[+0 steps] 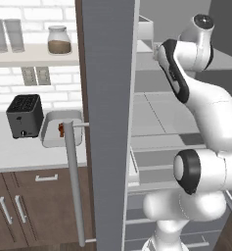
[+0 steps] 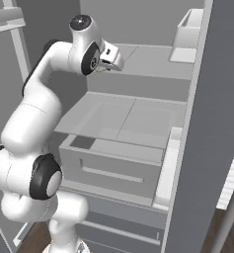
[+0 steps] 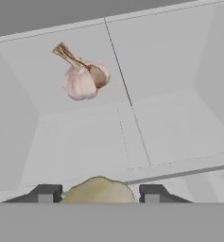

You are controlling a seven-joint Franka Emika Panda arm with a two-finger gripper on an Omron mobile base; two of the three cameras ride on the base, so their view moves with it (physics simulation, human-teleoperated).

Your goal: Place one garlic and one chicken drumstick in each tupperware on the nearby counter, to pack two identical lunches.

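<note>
In the hand view my gripper (image 3: 99, 193) is shut on a beige garlic (image 3: 98, 190), whose rounded top bulges up between the two dark fingertips (image 3: 47, 194). A second garlic (image 3: 82, 78) with a thin brown stalk lies further back on the pale fridge shelf (image 3: 170, 118). My hand (image 2: 110, 57) reaches in over an upper shelf of the open fridge. On the light counter (image 1: 19, 149) to the left stands one pale tupperware (image 1: 51, 139), and a reddish-brown chicken drumstick (image 1: 61, 130) lies in it.
The grey fridge door (image 1: 110, 122) stands open between the counter and the fridge, with its long bar handle (image 1: 74, 181) in front of the tupperware. A black toaster (image 1: 24, 115) sits left of the tupperware. A drawer (image 2: 113, 163) lies below the shelves.
</note>
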